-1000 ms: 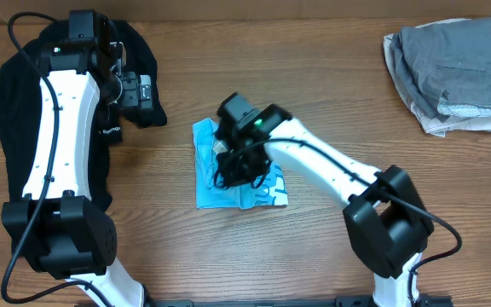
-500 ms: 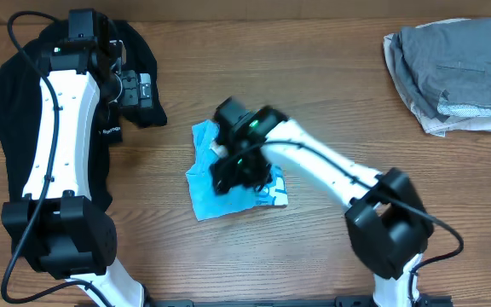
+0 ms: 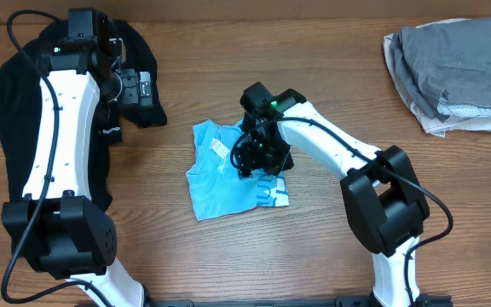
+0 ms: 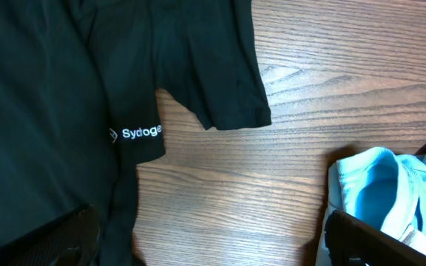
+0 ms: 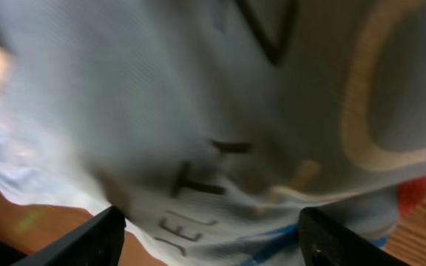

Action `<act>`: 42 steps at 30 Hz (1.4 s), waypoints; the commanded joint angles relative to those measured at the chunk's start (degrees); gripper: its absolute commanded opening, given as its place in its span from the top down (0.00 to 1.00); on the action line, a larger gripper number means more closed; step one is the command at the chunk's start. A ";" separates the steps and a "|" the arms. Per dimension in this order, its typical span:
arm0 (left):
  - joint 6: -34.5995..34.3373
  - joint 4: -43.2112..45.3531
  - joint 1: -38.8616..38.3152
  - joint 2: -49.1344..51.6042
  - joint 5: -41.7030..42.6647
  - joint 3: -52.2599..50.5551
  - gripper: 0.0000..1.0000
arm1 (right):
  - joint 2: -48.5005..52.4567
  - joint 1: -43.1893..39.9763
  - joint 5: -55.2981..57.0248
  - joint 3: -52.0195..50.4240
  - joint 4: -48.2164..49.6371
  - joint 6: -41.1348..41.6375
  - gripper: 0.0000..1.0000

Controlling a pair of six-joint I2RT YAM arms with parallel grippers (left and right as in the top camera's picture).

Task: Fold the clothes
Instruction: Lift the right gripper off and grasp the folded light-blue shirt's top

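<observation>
The light blue T-shirt lies crumpled at the table's middle, its white neck tag facing up. My right gripper hovers low over the shirt's right part. In the right wrist view its fingers stand wide apart and blurred printed fabric fills the frame just beneath them, so this gripper is open. The black shirt lies at the far left, its white logo showing in the left wrist view. My left gripper stands open above the black sleeve's edge, holding nothing.
A pile of grey clothing rests at the back right corner of the wooden table. In the left wrist view the blue shirt's edge shows at the lower right.
My right gripper dragged part of the blue shirt leftward, then opened, let it go and moved back right. The shirt now lies wider, with its neck tag exposed. The left arm stayed still.
</observation>
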 commanded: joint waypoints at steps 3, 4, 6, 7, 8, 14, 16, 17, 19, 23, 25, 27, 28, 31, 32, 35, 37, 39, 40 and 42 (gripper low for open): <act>0.55 0.42 0.33 0.74 -0.09 1.16 0.00 | 0.02 -8.52 3.17 1.07 -2.27 -0.48 0.19; 0.13 0.50 0.31 0.74 -0.04 1.16 0.00 | 0.04 -10.29 4.42 1.07 -2.29 -0.52 0.19; -0.50 0.68 0.31 0.74 0.13 1.16 0.00 | 0.13 -13.73 5.16 1.07 -1.97 -2.47 0.19; -0.55 0.72 0.31 0.74 0.35 1.16 0.00 | 0.15 -15.30 5.16 1.07 -1.66 -3.13 0.19; -0.74 0.70 0.31 0.74 0.31 1.16 0.00 | 0.15 -16.28 5.18 1.07 -1.57 -3.32 0.19; -0.74 0.70 0.31 0.74 0.31 1.16 0.00 | -0.07 -20.06 0.22 1.09 -3.37 -6.03 0.20; -0.74 0.70 0.31 0.74 0.33 1.16 0.00 | -0.48 -18.34 -1.60 1.14 -4.09 -6.10 0.19; -0.74 0.72 0.31 0.76 0.31 1.16 0.00 | -0.55 -17.38 -2.84 1.14 -4.11 -6.27 0.19; -0.72 0.72 0.31 0.76 0.31 1.16 0.00 | -0.55 -14.34 -5.18 1.25 -3.61 -6.14 0.16; -0.72 0.72 0.31 0.76 0.28 1.16 0.00 | -0.94 -11.30 -5.22 2.82 -3.41 -4.46 0.25; -0.70 0.72 0.33 0.76 0.26 1.16 0.00 | -2.12 -10.43 -3.98 5.27 -3.52 -3.41 0.31; -0.70 0.72 0.33 0.76 0.28 1.16 0.00 | -3.58 -10.23 -1.75 8.28 -4.35 -2.51 0.36; -0.70 0.72 0.33 0.76 0.28 1.16 0.00 | -4.17 -10.23 -1.42 9.68 -4.90 -2.49 0.39; -0.70 0.85 0.33 0.76 0.28 1.16 0.00 | -5.31 -9.94 -1.36 13.22 -5.20 -2.49 0.83; -0.70 0.94 0.33 0.76 0.28 1.16 0.00 | -5.29 -9.46 -1.38 13.18 -4.57 -2.10 0.96; -0.72 1.22 0.33 0.76 0.28 1.16 0.00 | -4.15 -6.95 -2.38 11.74 -2.86 -1.62 0.96; -0.72 1.38 0.33 0.79 0.31 1.16 0.00 | -2.71 -4.70 -3.69 10.71 -1.64 -1.42 0.96; -0.72 1.46 0.33 0.79 0.28 1.16 0.00 | -0.50 -1.55 -4.83 9.79 -0.85 -1.03 0.96; -0.72 1.51 0.33 0.79 0.31 1.16 0.00 | 0.59 -0.22 -4.81 9.73 -0.81 -0.46 0.96; -0.72 1.55 0.33 0.79 0.28 1.16 0.00 | 2.34 1.57 -4.87 9.73 -0.46 0.44 0.96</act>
